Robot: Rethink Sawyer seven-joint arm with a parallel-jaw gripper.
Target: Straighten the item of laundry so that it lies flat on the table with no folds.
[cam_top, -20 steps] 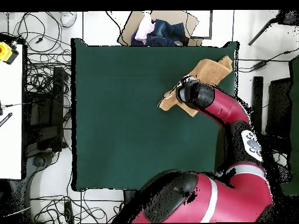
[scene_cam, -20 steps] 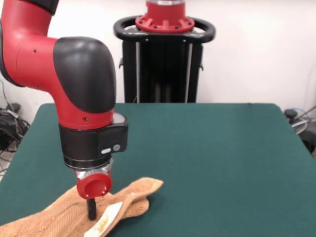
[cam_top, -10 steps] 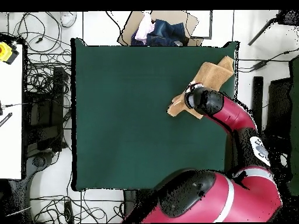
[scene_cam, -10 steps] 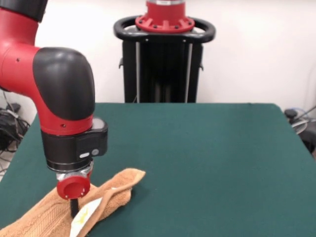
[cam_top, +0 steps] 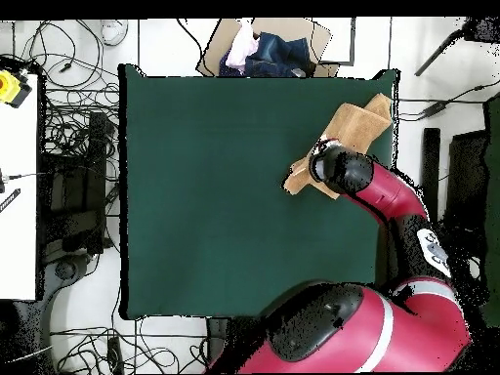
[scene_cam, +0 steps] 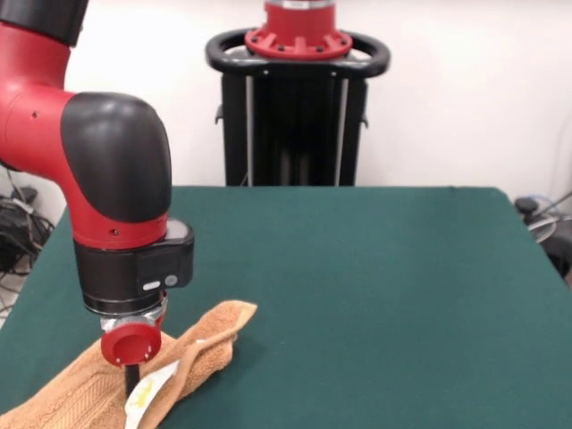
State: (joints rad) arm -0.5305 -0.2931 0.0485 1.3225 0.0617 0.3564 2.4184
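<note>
Desk (scene_cam: 375, 268): dark green top, mostly bare. Arm (scene_cam: 107, 170) comes down over the near-left corner in the front view; in the overhead view that same spot is the upper-right part of the desk (cam_top: 244, 195).

Towel (scene_cam: 80, 393): orange-tan terry, bunched into a long diagonal strip, not flat. Folds and ridges run along its length. One end points toward the desk's middle, the other runs off the bottom-left of the front view. In the overhead view the towel (cam_top: 356, 122) sits near the desk's right edge, one corner reaching the edge.

Tool (scene_cam: 132, 379): a dark tip below the red wrist cap (scene_cam: 130, 344), planted down on the towel roughly mid-strip. Can't tell whether it's open or closed; the tip is narrow and partly hidden by the cap and cloth. In the overhead view the arm (cam_top: 376, 195) covers it.

White care tag (scene_cam: 147, 393): lies on the towel just beside the tool tip, on its right in the front view.
</note>
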